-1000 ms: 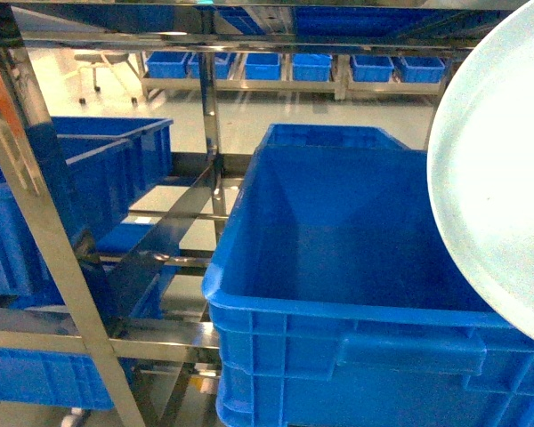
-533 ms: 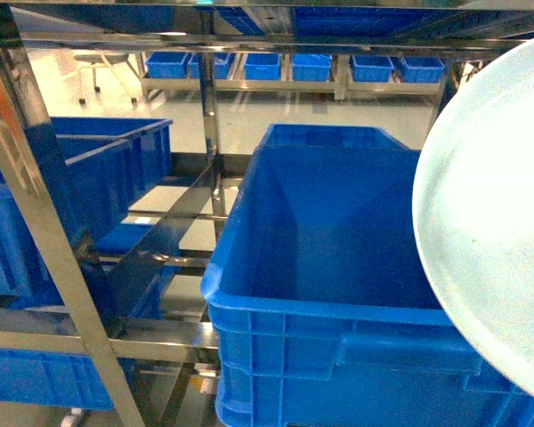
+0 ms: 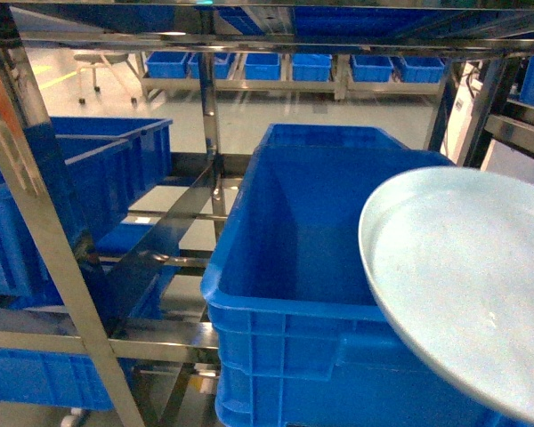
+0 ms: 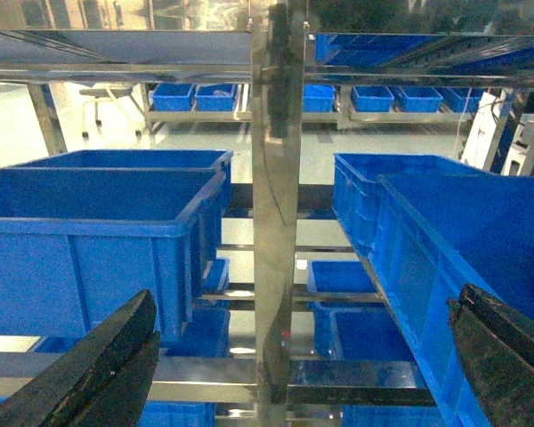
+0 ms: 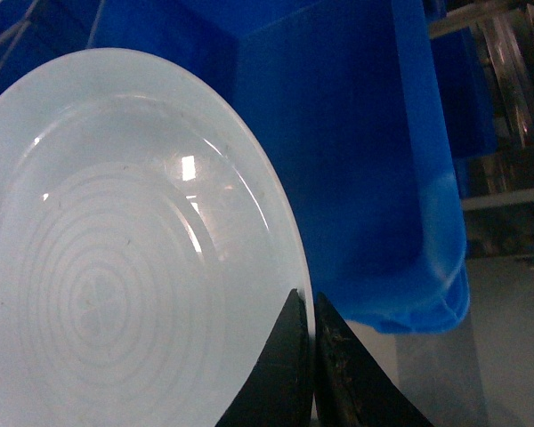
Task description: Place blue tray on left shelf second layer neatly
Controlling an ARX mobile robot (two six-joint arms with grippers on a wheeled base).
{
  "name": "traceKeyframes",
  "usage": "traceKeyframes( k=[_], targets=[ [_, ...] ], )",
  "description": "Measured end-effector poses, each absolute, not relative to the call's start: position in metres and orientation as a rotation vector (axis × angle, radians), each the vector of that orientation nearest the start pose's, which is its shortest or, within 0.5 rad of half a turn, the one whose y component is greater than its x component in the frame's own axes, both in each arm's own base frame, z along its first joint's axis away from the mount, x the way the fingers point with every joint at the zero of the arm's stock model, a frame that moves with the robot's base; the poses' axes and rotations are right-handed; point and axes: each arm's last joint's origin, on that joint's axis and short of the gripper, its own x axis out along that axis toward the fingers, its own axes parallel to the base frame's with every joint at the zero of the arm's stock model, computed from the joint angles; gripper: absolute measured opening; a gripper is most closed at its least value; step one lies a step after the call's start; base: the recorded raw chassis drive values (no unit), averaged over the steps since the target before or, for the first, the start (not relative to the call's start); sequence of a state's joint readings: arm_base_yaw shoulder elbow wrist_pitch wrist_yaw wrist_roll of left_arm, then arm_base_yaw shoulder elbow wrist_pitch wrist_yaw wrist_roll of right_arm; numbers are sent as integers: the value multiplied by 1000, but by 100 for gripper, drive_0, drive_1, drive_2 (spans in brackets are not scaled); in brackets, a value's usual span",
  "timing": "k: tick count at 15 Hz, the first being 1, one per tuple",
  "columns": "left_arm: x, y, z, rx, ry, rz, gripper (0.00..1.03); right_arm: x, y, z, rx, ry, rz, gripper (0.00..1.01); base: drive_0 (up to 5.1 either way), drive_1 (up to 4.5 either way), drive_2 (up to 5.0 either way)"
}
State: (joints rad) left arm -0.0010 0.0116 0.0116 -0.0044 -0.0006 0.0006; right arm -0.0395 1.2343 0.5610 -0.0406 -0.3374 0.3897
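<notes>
Holding the white tray [image 5: 116,267] by its rim, our right pincer [image 5: 310,356] was clamped shut | tray hung over the right crate [image 3: 329,231] | shelf [image 3: 160,334] lay leftward | left pincer [image 4: 285,365] gaped empty.

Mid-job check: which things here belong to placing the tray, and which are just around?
Part of the job:
- white tray, pinched at its rim
- right claw, shut on it
- steel shelf rack

Just around:
- big blue crate beside and below the tray
- blue crates on the left
- left claw, open
</notes>
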Motion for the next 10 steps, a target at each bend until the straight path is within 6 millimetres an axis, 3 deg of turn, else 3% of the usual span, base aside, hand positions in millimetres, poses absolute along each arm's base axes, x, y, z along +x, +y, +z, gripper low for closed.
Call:
traceKeyframes(
  k=[4, 8, 10],
  targets=[
    [98, 0, 166, 0, 4, 0, 98, 274, 3, 181, 601, 763, 97, 2, 0, 0, 0],
    [98, 0, 166, 0, 4, 0, 98, 311, 12, 160, 608, 776, -4, 2, 0, 0, 0],
    [98, 0, 166, 0, 4, 0, 98, 326, 15, 166, 616, 719, -46, 2, 0, 0, 0]
  ],
)
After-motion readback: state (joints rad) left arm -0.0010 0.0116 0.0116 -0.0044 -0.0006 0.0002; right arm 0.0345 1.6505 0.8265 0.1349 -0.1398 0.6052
